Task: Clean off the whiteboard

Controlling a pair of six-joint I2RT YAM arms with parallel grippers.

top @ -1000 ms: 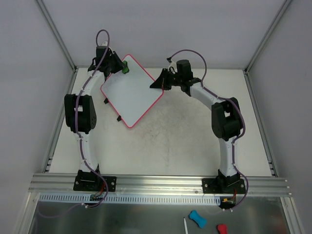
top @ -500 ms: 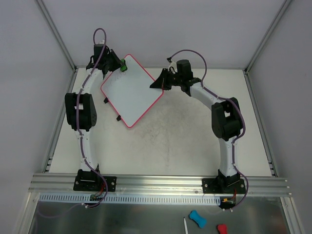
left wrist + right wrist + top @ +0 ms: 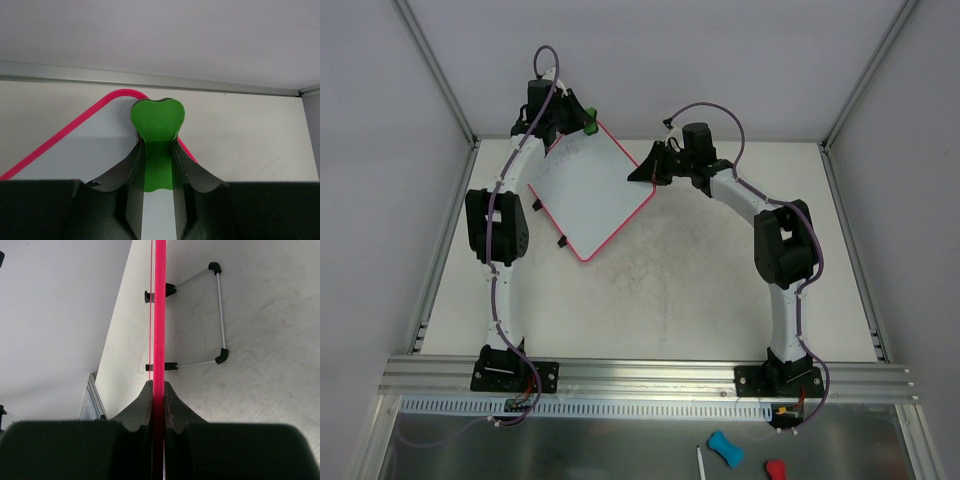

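Top external view: whiteboard (image 3: 592, 195) is sitting far left on the table (image 3: 710, 290), on its wire stand (image 3: 220, 305). Right gripper (image 3: 157, 396) is clamping the pink rim, probably steadying it. Left gripper (image 3: 159, 152) is pinching a green eraser (image 3: 157, 117) at the far corner for wiping.

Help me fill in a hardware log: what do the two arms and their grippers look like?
Both the left arm and the right arm have white tubular links, bulky black joint housings and black base plates. A purple cable runs along each, looping free near the wrist. The left gripper and right gripper are black, with two tapering fingers.
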